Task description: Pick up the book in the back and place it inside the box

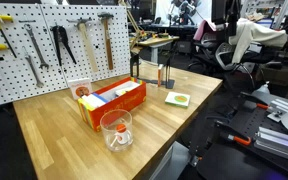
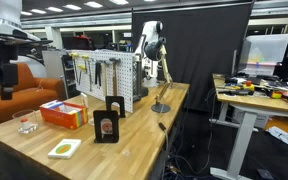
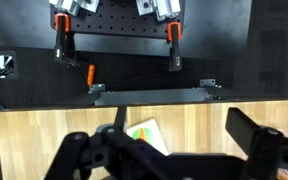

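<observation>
2 jaws of the gripper (image 3: pixel 174 165) stand spread wide and empty in the wrist view, over the green pad (image 3: pixel 147 135). Only an exterior view shows the book (image 1: pixel 79 90), upright just behind the box (image 1: pixel 112 100) on the wooden table (image 1: pixel 44 130). A tool pegboard (image 1: pixel 44 45) backs it.

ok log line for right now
tool: open, empty, above table | book: behind box, untouched | box: on table

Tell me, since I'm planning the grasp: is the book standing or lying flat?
Standing upright: in an exterior view the book rests on its bottom edge beside the box, not inside it.
</observation>
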Robot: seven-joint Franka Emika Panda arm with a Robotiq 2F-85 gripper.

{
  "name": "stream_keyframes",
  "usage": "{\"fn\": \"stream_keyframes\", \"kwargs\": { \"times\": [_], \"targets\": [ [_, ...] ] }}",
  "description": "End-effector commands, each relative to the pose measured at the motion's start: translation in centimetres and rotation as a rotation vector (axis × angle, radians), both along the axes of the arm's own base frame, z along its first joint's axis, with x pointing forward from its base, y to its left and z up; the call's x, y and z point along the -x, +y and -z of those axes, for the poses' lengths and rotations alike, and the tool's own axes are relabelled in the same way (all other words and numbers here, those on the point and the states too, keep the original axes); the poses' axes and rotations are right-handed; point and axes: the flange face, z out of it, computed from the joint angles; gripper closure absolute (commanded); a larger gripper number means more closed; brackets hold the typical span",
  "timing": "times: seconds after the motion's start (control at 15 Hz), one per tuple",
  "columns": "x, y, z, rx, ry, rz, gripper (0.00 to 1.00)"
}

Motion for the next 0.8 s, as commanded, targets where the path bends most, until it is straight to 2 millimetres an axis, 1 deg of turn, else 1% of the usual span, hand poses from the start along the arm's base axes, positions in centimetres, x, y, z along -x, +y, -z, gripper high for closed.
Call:
{"fn": "stream_keyframes", "kwargs": {
  "times": [0.0, 0.47, 0.6, 0.73],
  "targets": [
    [0.0, 0.0, -0.1, 0.0, 0.001, 0.0, 0.0],
    [0.0, 0.0, -0.1, 0.0, 0.001, 0.0, 0.0],
    [-0.3, 0.3, 0.2, 0.009, 0.021, -0.01, 0.0],
    [-1.2, 0.9, 0.5, 0.003, 0.028, -0.014, 0.0]
  ]
}}
